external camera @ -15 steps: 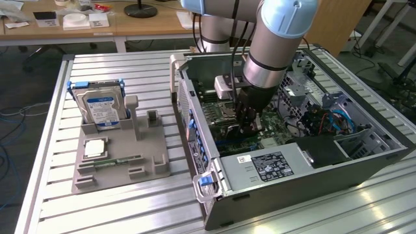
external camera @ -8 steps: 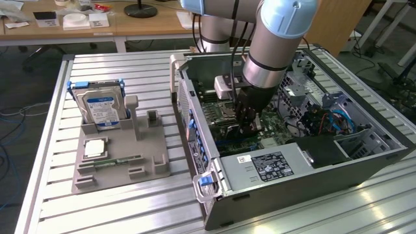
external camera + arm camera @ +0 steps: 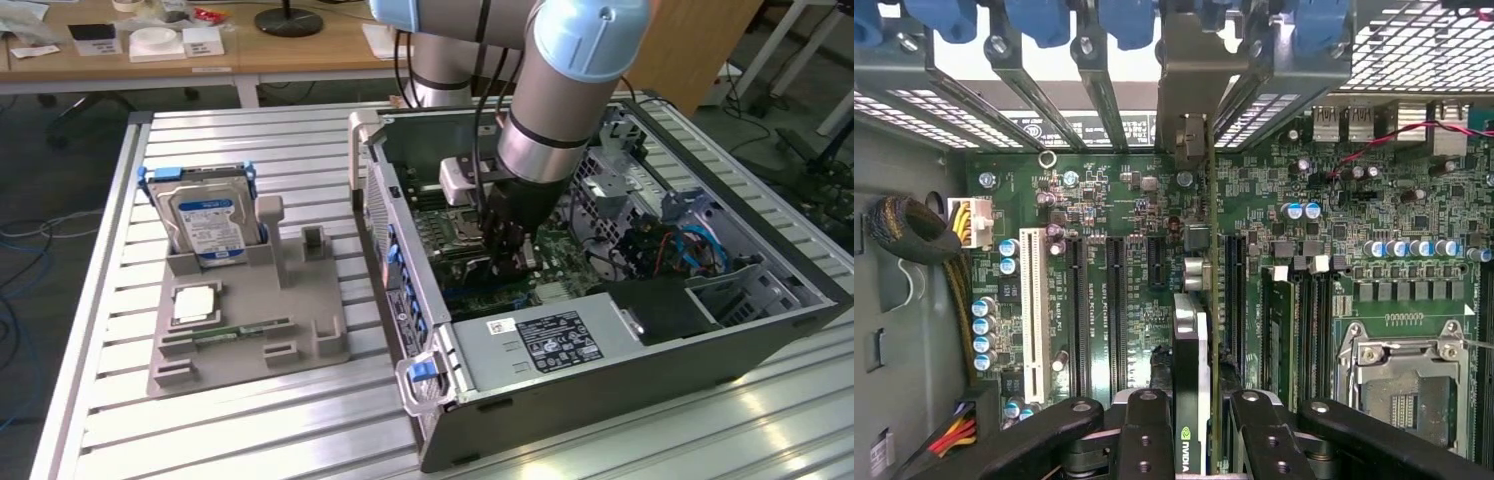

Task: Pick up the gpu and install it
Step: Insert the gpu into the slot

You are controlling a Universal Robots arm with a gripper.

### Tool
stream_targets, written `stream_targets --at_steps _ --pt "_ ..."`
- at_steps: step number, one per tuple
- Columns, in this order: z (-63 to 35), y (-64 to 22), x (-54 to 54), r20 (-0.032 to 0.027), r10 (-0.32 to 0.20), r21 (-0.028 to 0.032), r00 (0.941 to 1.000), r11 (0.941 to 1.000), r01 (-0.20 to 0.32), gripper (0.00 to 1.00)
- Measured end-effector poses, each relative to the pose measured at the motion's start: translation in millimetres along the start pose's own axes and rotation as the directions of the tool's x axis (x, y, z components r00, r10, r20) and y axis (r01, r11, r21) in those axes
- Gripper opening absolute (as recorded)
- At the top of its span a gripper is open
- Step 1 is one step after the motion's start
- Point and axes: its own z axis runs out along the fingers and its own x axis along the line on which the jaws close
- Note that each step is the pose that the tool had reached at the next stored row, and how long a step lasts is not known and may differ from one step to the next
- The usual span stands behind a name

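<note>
The gpu (image 3: 1191,370) is a thin black card seen edge-on, with a green logo near my fingers. My gripper (image 3: 1201,440) is shut on it, a black finger (image 3: 1144,435) on each side. The card stands over the motherboard (image 3: 1124,210) between two long black slots. Its pale metal bracket (image 3: 1189,95) reaches the rear slot openings of the case. I cannot tell whether it sits in a slot. In the exterior view my gripper (image 3: 514,255) is down inside the open computer case (image 3: 587,340), above the motherboard (image 3: 461,250).
On the exterior view's left, a grey holder (image 3: 314,320) carries a silver hard drive with a blue label (image 3: 207,215) and a slim green memory stick (image 3: 240,330). Near the card are a white slot (image 3: 1034,300), a cable bundle (image 3: 914,230) and the processor socket (image 3: 1399,370).
</note>
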Motion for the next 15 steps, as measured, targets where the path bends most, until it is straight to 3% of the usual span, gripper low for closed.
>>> stream_targets --at_steps 15 --pt "3.3 0.5 -0.2 0.0004 0.0 0.0001 1.0 1.0 0.0 0.27"
